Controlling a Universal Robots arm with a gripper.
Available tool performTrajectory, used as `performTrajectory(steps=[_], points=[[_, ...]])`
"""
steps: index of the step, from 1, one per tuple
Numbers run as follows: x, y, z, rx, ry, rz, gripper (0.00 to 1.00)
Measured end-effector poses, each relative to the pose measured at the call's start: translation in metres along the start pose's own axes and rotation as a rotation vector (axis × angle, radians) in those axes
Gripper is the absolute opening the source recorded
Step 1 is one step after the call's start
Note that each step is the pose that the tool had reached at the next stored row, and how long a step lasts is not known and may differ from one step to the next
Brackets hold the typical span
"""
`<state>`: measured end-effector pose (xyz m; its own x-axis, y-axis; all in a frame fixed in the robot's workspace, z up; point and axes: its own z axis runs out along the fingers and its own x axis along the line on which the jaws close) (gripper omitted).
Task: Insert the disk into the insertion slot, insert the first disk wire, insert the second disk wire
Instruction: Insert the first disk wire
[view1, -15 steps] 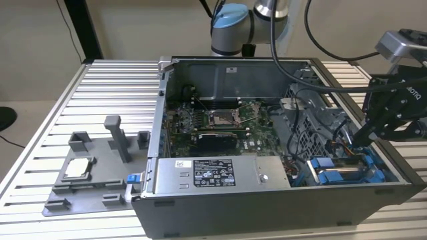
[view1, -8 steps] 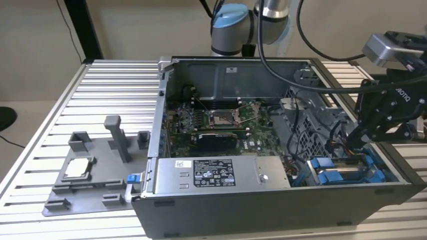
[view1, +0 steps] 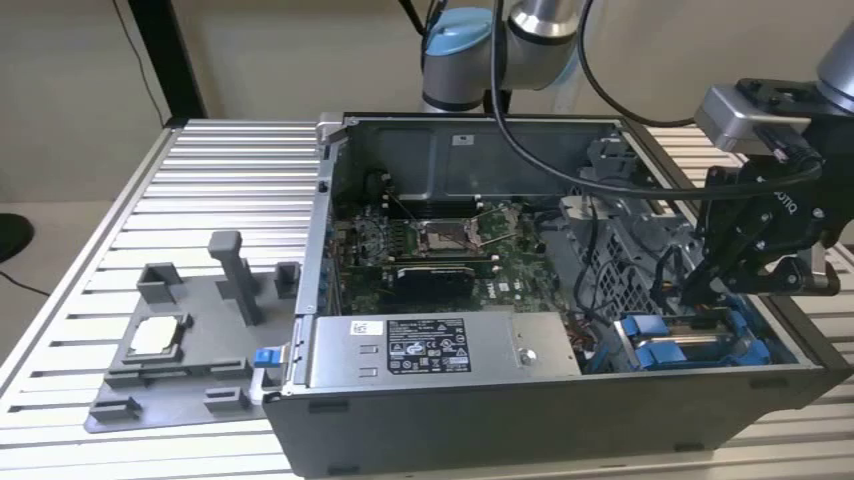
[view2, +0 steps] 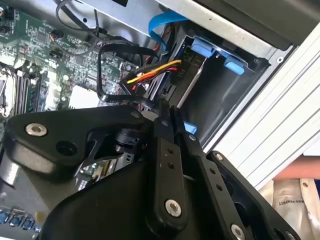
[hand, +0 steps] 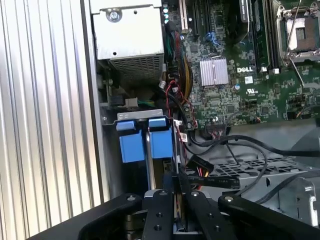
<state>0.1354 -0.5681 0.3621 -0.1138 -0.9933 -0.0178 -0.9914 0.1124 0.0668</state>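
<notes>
Low at the exterior view's right, the disk sits slotted; the gripper, fingers pinched narrow, hovers at its wires, connection unclear.

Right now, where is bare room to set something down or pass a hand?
Free: the ribbed aluminium table beyond the grey plastic fixture tray, beside the dark computer case. Crowded: the case's drive corner, with blue carrier tabs, black cables and the gripper.

My table: pale ribbed alu slats. Plain beige wall behind, w/ black upright post at exterior view's left. Light floor beside table. Even lighting.
</notes>
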Motion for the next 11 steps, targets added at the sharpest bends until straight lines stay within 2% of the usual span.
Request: performTrajectory(steps=[3,6,7,8,9,11], points=[[0.0006,0.0042,0.0015,0.0324,-0.0036,-0.002,0.00],[0.0009,0.0064,0.0024,0.0752,-0.0083,-0.006,0.00],[0.0010,0.0069,0.0028,0.0874,-0.0096,-0.007,0.00],[0.0011,0.0071,0.0034,0.0970,-0.0109,-0.008,0.00],[0.0011,0.0072,0.0038,0.1025,-0.0114,-0.008,0.00],[0.0011,0.0075,0.0044,0.1061,-0.0117,-0.008,0.00]])
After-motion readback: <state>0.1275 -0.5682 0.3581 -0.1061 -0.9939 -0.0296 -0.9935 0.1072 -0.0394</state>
